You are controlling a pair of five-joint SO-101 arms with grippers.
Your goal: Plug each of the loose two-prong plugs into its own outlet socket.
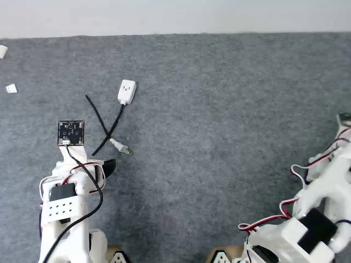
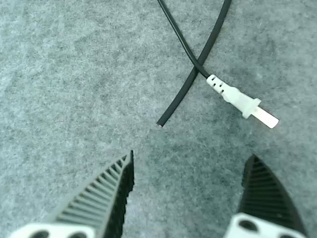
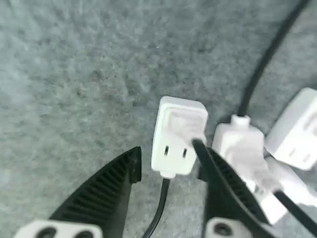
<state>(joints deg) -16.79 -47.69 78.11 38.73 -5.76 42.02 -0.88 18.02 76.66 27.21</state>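
The grey, carpeted tabletop carries everything. The left arm stands at the near left, and the right arm at the near right edge.

The left jaws are released, spread wide over bare carpet and grasping nothing. Just beyond them a loose white two-prong plug lies flat, with its prongs pointing right in the high view. Its black cord runs off to the far left and crosses a second black cord, whose cut end lies near the left jaws. That second cord leads to a white outlet socket lying farther away, apart from the plug, with nothing in it.

The right jaws are closing, one on each side of another white outlet socket whose two slots face the wrist camera. I cannot tell whether either jaw touches it. Just beside it lie a white plug-like piece on a black cord and a further white socket.

A small black circuit board is mounted on the left arm. Two white scraps lie at the far left.
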